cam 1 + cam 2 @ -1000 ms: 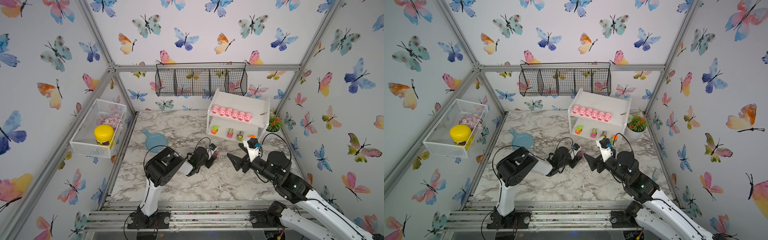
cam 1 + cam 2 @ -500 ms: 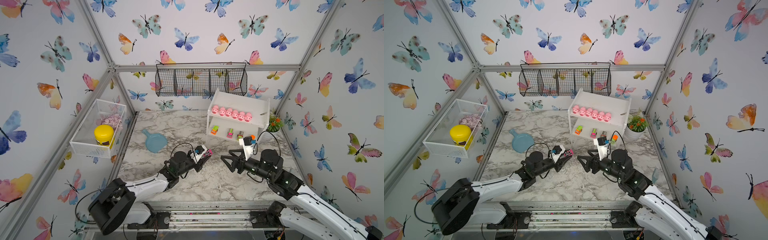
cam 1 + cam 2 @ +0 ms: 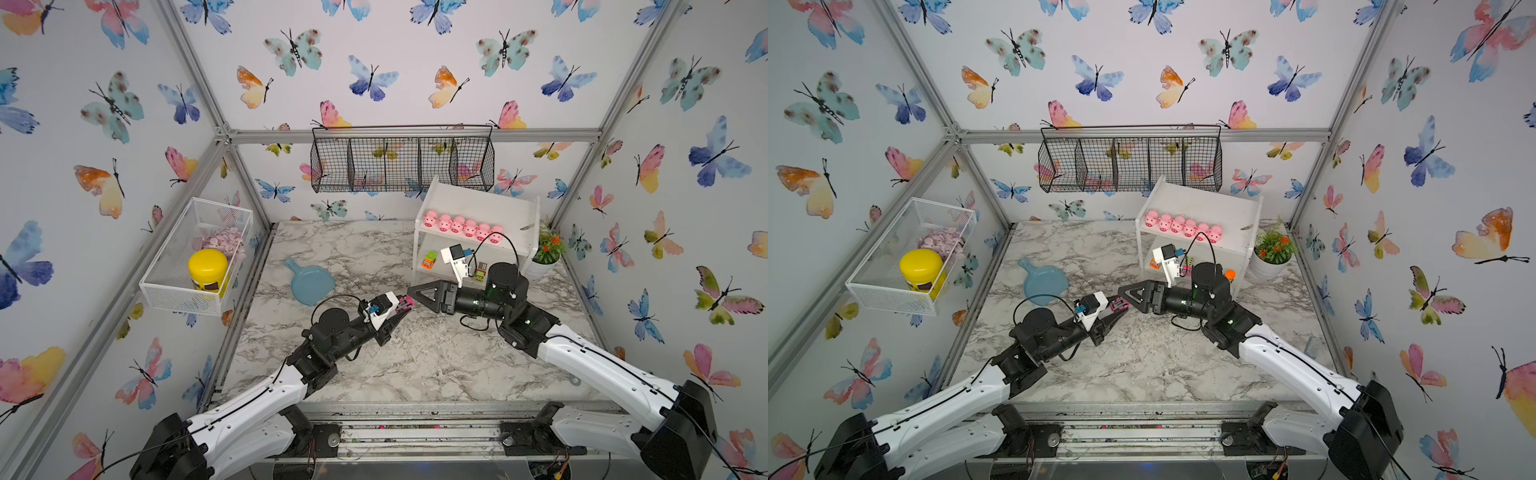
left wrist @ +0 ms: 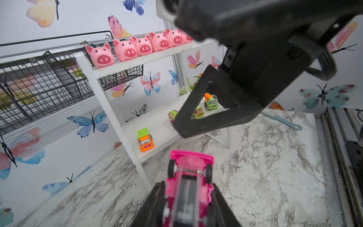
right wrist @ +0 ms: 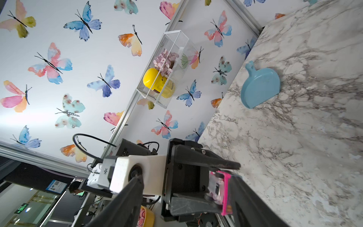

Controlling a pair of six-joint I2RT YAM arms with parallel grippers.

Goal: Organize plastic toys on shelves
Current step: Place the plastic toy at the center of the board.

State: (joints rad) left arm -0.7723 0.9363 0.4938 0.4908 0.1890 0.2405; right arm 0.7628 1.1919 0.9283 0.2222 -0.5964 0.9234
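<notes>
Left gripper (image 3: 398,308) has its jaws pinched narrow on the pink truck (image 4: 188,176), pretty much dead centre in both top views. The right gripper (image 3: 415,296) points at it from the right with jaws spread wide, one finger on each side of the truck, not clamped on anything. Up and right of centre, the white shelf (image 3: 478,199) has six pigs (image 3: 461,226) lined up on its top board. Four little trucks (image 4: 146,140) are parked on the lower one.

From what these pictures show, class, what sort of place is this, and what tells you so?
Probably a staged robot test cell: an aluminium frame holds butterfly-papered walls, two robot arms stand on a rail beside a marble-look tabletop, and a white shelf displays toy pigs.
</notes>
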